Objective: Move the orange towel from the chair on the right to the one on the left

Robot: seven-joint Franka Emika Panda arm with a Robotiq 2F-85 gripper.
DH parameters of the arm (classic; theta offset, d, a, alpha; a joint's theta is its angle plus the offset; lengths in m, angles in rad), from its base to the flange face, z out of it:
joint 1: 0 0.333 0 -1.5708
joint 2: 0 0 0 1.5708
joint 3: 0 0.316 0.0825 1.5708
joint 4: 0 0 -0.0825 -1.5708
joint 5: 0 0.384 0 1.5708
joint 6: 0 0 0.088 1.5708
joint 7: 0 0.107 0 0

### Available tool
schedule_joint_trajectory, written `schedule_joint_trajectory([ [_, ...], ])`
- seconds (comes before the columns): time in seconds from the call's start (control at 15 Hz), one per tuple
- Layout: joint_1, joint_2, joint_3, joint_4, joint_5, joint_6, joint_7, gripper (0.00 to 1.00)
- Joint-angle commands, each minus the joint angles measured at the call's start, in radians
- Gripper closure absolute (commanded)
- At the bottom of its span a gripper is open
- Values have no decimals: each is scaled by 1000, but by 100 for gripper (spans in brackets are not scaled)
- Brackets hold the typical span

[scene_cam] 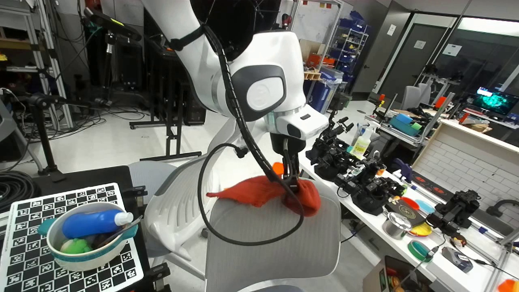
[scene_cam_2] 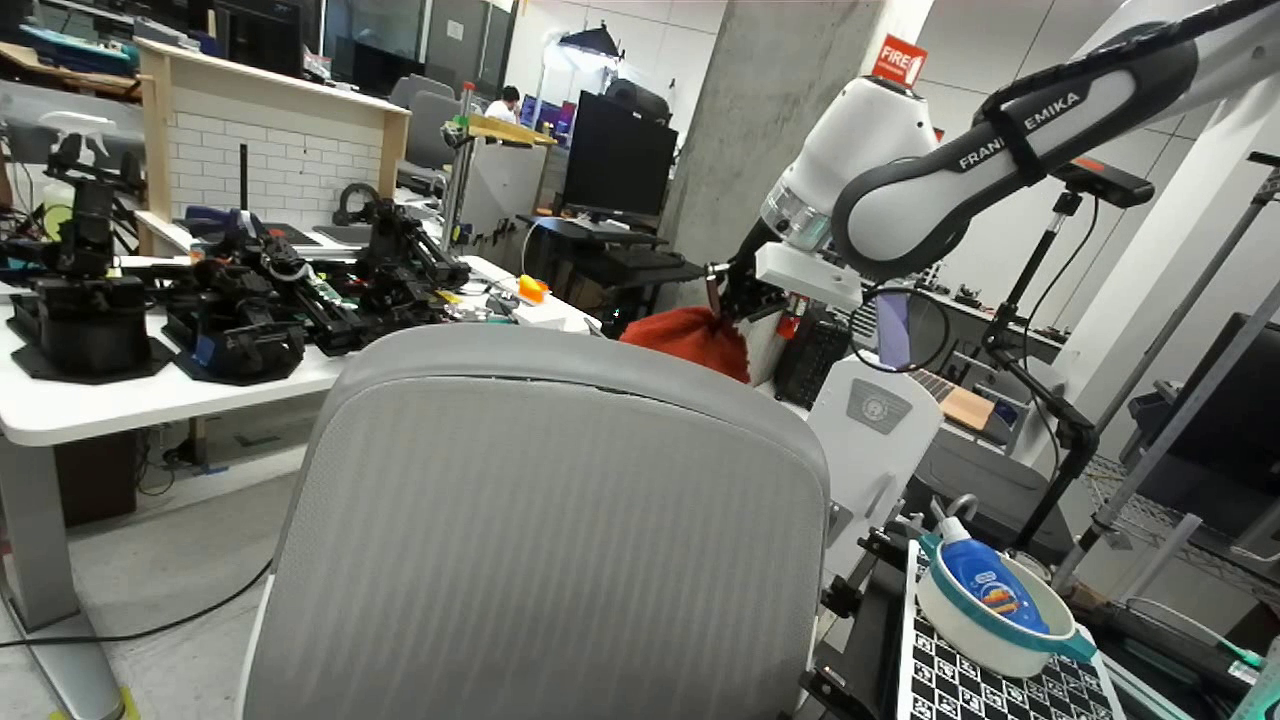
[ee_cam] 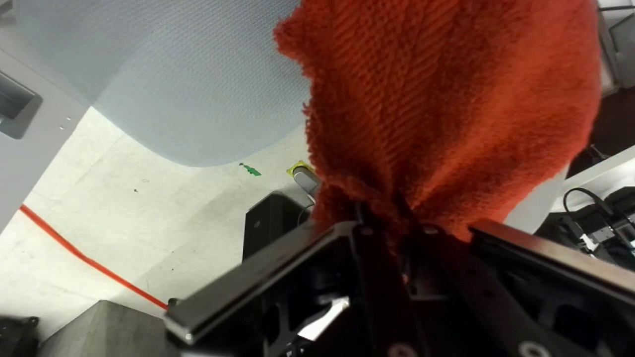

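Observation:
The orange-red towel (scene_cam: 251,190) hangs bunched from my gripper (scene_cam: 291,182), over the far part of a grey mesh chair (scene_cam: 271,239). Whether the towel touches the chair is unclear. In an exterior view, the towel (scene_cam_2: 685,340) shows behind the top edge of a grey chair back (scene_cam_2: 560,560), with my gripper (scene_cam_2: 735,295) above it. In the wrist view, my gripper's fingers (ee_cam: 384,213) are closed on the gathered towel (ee_cam: 446,99). The fingertips are hidden in its folds. A second, light grey slatted chair (scene_cam: 182,211) stands beside the mesh chair.
A pot (scene_cam: 87,243) holding a blue bottle (scene_cam: 93,224) stands on a checkered board (scene_cam: 24,247). A white table (scene_cam: 373,227) carries black robot arms (scene_cam: 373,182), a metal pot (scene_cam: 396,225) and other clutter. A black cable (scene_cam: 200,194) loops from my arm in front of the chairs.

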Motion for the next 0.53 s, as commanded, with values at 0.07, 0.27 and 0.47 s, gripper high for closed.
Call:
schedule_joint_trajectory([
  [0.07, 52, -4, -9, 60, 44, -36, -44, 97],
  [0.27, 87, -9, -10, 86, 37, -46, -32, 97],
  [0.47, 116, -4, -8, 111, 28, -58, -25, 97],
])
